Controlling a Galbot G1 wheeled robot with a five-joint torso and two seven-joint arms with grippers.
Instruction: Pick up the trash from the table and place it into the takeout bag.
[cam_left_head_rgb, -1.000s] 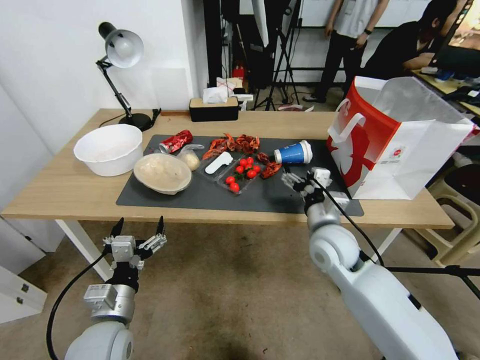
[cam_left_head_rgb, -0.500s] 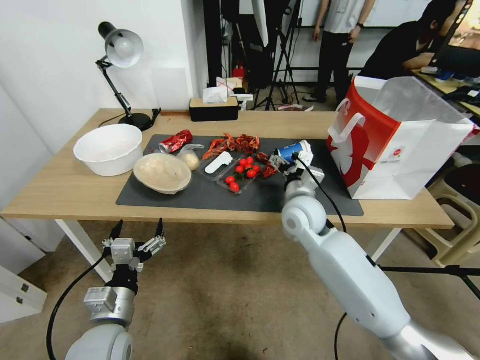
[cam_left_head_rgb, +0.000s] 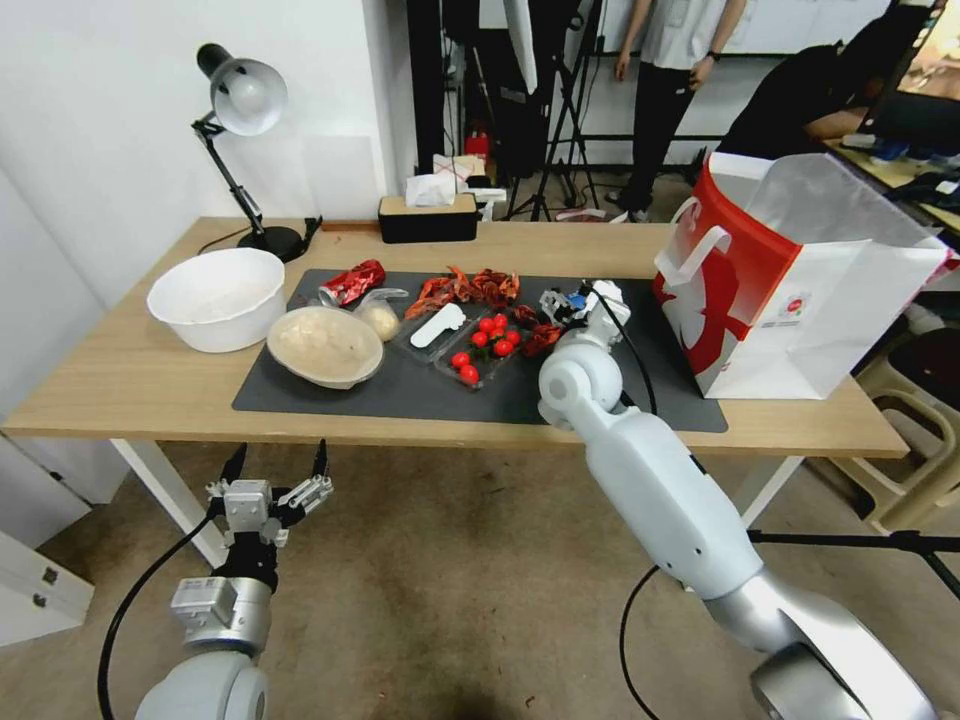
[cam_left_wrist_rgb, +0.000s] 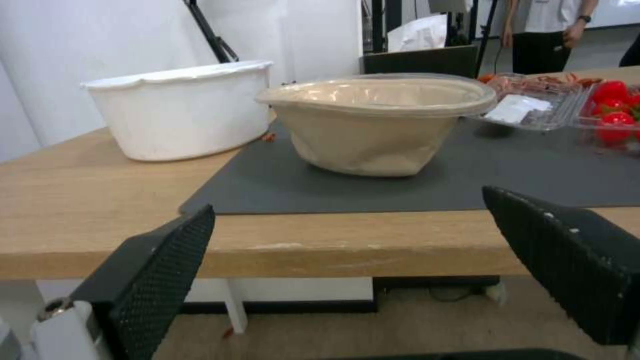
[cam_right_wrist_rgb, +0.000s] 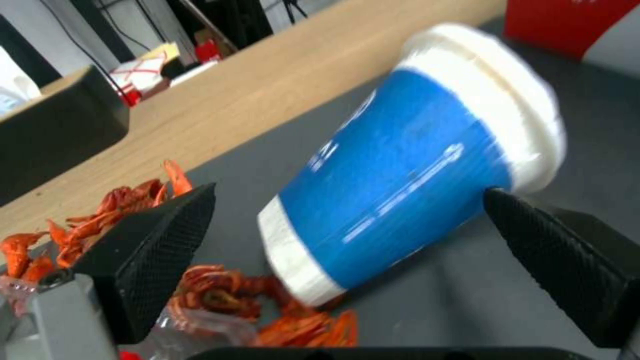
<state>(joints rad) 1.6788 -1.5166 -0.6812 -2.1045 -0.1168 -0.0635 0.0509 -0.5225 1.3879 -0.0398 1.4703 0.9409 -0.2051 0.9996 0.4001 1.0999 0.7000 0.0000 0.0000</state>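
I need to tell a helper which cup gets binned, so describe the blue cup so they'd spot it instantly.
Start at the takeout bag on the table's right end. Just left of it, on the grey mat, the blue cup lies on its side between the right end effector's open fingers. It is the only blue thing, white-rimmed, beside red crayfish shells.

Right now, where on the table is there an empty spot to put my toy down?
The bare wood of the table in front of the white bowl is free, and so is the wood between the tissue box and the takeout bag. The dark mat is crowded in the middle but bare along its front edge.
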